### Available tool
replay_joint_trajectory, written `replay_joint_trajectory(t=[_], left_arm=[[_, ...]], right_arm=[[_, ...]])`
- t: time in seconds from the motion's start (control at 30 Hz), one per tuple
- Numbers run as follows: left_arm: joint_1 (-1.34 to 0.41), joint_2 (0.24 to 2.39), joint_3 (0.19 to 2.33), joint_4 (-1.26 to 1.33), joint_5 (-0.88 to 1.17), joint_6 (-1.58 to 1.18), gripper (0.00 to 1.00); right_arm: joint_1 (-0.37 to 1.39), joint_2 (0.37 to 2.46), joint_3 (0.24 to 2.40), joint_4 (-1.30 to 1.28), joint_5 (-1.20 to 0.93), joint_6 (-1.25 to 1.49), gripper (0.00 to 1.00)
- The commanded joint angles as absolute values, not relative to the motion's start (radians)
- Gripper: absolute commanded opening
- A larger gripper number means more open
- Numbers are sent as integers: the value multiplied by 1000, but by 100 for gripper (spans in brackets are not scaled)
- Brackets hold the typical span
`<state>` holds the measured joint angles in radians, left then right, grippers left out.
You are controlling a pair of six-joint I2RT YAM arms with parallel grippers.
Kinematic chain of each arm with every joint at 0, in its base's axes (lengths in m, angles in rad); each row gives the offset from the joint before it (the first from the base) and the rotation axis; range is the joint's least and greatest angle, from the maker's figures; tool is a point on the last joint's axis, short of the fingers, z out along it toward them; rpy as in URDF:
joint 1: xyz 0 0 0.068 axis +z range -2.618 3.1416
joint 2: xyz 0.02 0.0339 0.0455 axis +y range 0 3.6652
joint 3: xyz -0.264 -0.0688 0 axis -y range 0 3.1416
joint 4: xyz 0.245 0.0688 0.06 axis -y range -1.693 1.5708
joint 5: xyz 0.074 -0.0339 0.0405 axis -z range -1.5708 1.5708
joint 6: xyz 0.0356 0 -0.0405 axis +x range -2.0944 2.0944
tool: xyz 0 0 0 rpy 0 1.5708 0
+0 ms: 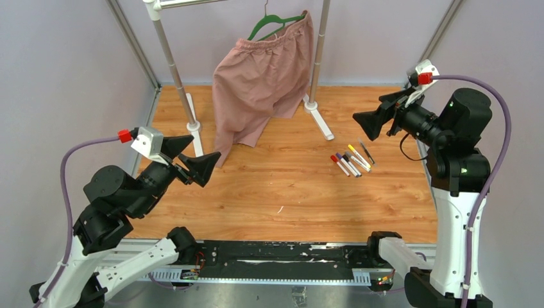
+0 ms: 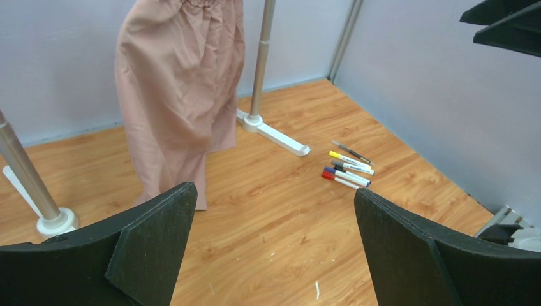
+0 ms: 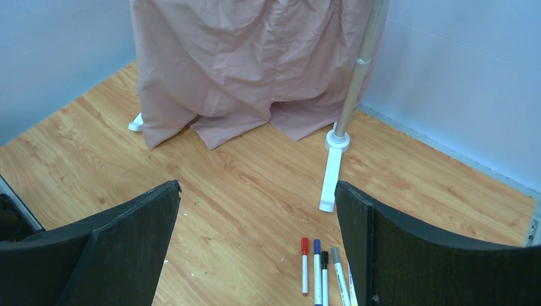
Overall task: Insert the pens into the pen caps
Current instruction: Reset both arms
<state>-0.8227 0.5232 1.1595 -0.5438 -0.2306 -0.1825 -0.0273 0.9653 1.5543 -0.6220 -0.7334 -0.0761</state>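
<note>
The left arm (image 1: 122, 192) was folded low at the left side of the wooden surface (image 1: 289, 199), its wrist raised and aimed towards the middle. Its jaws stood wide apart with nothing between them. The right arm (image 1: 459, 128) rose upright at the right edge, its forearm bent back and leftward. Its jaws hung above the surface, likewise spread wide and empty. The pens (image 1: 351, 159) lay side by side in a short row on the right half of the surface. They were near a rack foot (image 1: 319, 119), close under the right arm and well apart from the left. Pink shorts (image 1: 263, 83) hung behind.
</note>
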Motion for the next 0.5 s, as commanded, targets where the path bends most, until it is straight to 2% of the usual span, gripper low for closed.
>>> replay_joint_trajectory(t=[0.0,0.47], left_arm=[[-816,507,1131,-520,-200,-165,100],[-816,515,1094,-493,-199,-153,100]], right_arm=[[-53,961,1543,-627,-759,-42,96],[-72,954,1512,-618,-761,-45,96]])
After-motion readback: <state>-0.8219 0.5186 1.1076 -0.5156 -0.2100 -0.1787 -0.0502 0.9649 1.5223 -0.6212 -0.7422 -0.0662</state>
